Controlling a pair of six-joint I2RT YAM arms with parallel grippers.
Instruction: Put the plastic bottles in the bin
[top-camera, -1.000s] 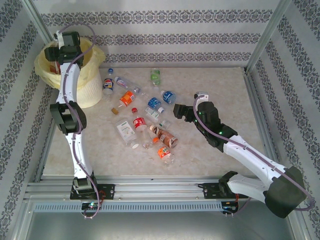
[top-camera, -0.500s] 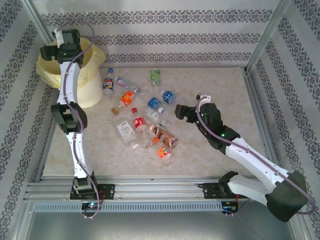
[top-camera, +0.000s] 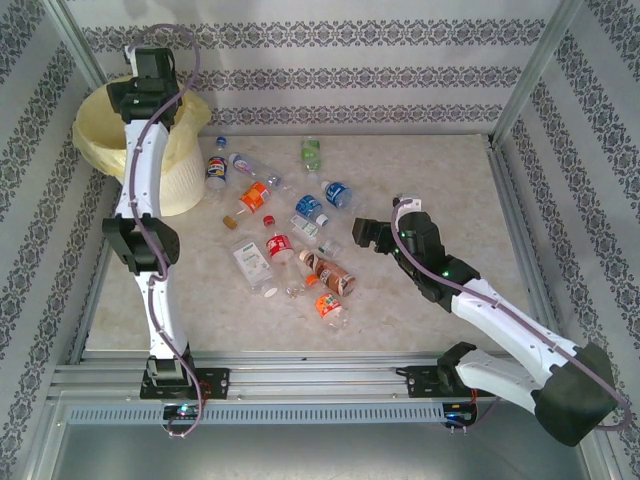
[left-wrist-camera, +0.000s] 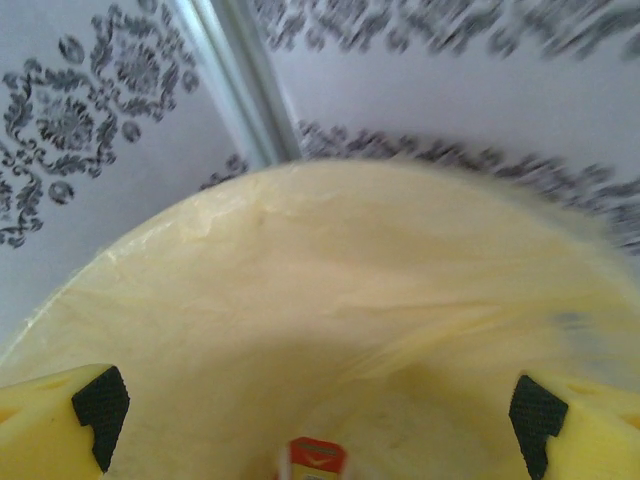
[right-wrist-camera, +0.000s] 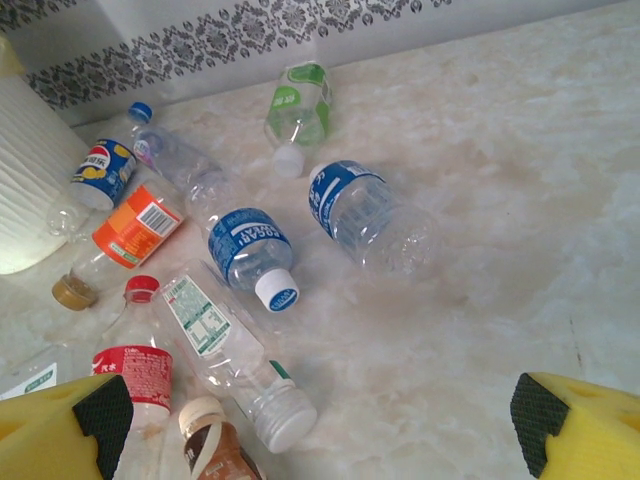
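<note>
L gripper (left-wrist-camera: 320, 412) spread wide, empty, over the bin (top-camera: 92, 128) at far-left corner; a red-label bottle (left-wrist-camera: 317, 458) lies inside, below it. R gripper (right-wrist-camera: 320, 410) also wide, empty, raised near bottles (top-camera: 277, 246) scattered on table (top-camera: 440, 170), right of bin.

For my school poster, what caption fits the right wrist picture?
Open jaws hover near scattered plastic bottles on the table, white bin nearby.

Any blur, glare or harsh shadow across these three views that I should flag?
Left wrist: smeared, with the wallpaper streaking at upper right and the bin looking soft. Right wrist: sharp, labels on the plastic bottles readable, and a faint sheen on the table. Top external: even light, weak shadows, no glare.
</note>
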